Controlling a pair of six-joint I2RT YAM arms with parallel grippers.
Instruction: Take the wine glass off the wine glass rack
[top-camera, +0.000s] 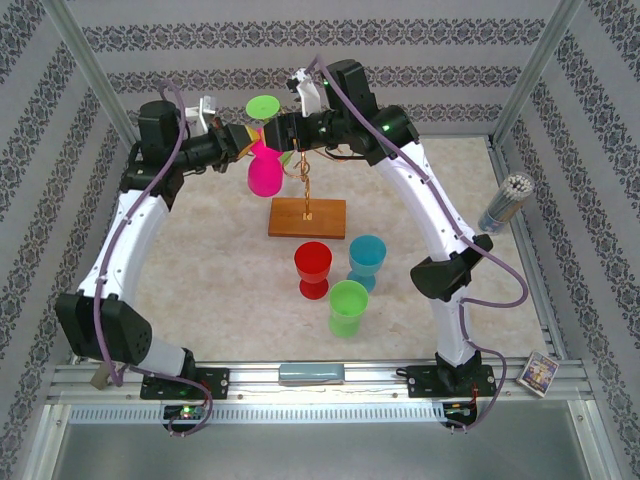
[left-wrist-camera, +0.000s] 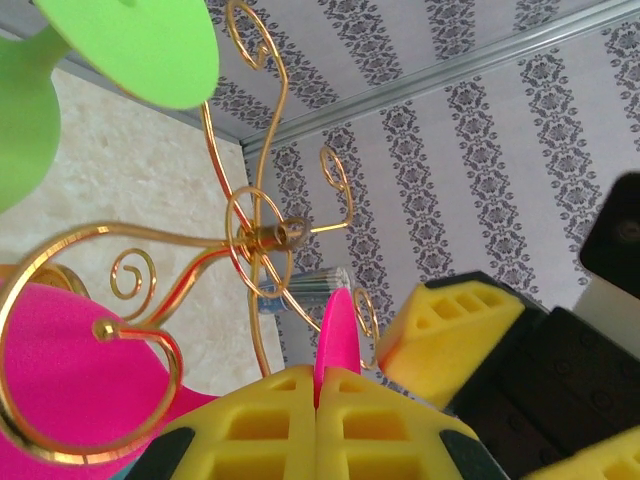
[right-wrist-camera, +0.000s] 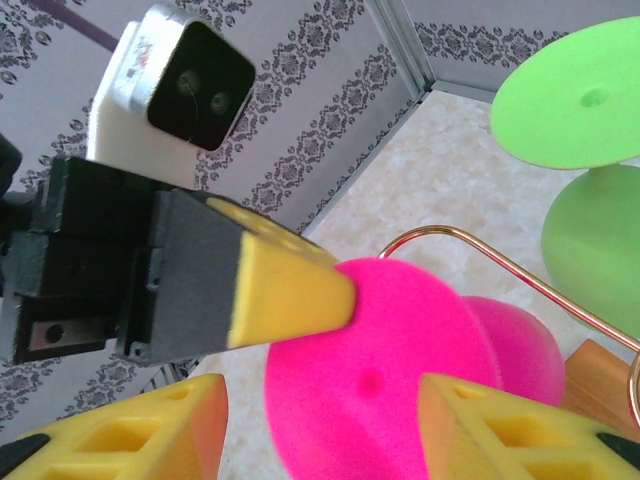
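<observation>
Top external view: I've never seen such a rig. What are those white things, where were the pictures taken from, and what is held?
Those are two robot arms, filmed from above; the other two pictures come from wrist cameras. On the table stand a red glass, a blue glass and a green glass. A pink wine glass is held beside the wine glass rack. The left gripper is shut on its foot; the right gripper is open, a finger either side of it.
</observation>
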